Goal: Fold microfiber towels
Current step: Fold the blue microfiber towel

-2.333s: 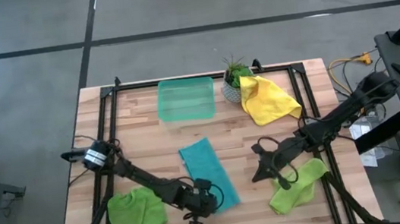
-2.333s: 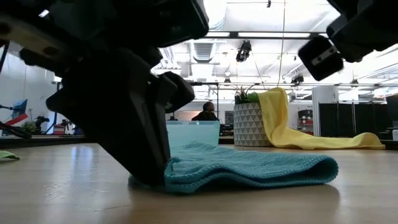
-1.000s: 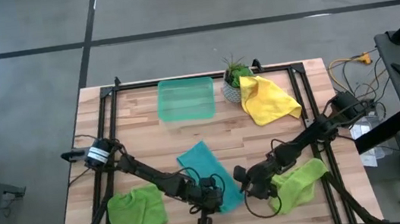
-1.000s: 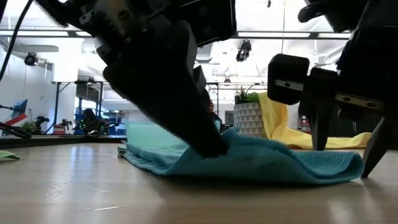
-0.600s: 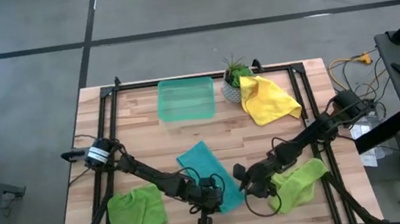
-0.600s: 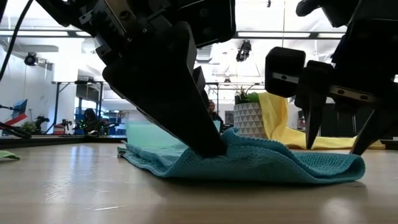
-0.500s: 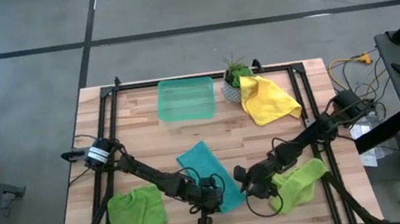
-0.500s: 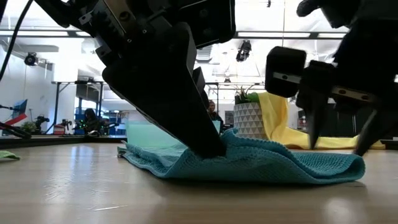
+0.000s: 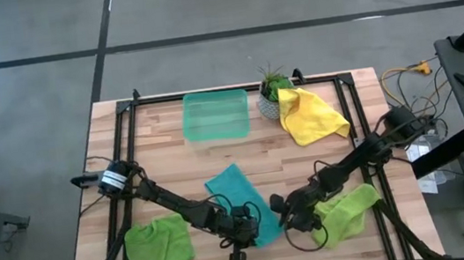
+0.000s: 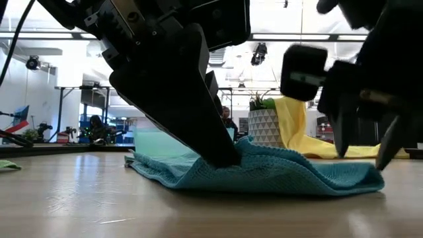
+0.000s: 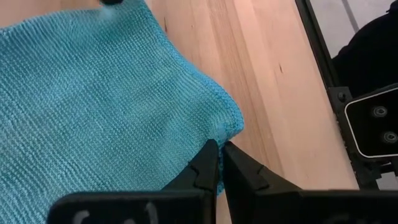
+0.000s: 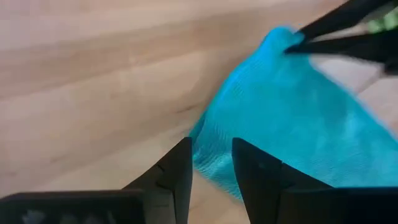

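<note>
A corner of the teal-blue microfiber towel [image 9: 243, 205], lying mid-desk, is pinched by the left tool [image 11: 219, 157] while its other near corner is straddled by the right tool [image 12: 211, 163], partly parted, apparently readied for a lift-and-fold.

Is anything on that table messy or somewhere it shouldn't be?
Slightly. The yellow towel is draped against the potted plant, crumpled rather than lying flat. Both lime green towels sit rumpled near the front edge. The teal towel is bunched where the left tool pinches its corner.
</note>
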You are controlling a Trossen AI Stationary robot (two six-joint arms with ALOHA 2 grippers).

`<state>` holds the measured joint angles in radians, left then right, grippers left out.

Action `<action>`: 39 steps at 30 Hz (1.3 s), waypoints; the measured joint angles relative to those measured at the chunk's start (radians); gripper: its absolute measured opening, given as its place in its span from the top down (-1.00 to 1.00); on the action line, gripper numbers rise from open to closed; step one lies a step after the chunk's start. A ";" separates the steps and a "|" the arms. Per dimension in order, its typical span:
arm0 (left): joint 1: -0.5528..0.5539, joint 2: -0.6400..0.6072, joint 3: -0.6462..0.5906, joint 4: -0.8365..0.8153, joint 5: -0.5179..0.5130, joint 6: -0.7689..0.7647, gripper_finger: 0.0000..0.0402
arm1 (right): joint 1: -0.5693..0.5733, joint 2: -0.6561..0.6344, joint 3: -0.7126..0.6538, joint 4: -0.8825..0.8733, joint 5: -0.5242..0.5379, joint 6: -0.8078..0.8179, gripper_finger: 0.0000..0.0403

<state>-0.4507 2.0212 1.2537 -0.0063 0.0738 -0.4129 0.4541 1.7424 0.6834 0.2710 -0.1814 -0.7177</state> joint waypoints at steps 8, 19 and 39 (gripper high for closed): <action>0.000 0.000 -0.001 0.003 0.000 0.000 1.00 | 0.004 0.085 0.047 -0.004 -0.004 0.031 0.46; 0.001 -0.007 0.003 0.006 -0.019 0.000 1.00 | 0.002 -0.010 0.083 -0.261 -0.017 0.163 0.94; -0.010 -0.126 -0.002 0.069 -0.204 -0.027 1.00 | -0.066 -0.259 0.215 -0.552 -0.338 0.545 0.96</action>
<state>-0.4610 1.8957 1.2517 0.0630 -0.1305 -0.4404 0.3878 1.4834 0.8985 -0.2806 -0.5198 -0.1729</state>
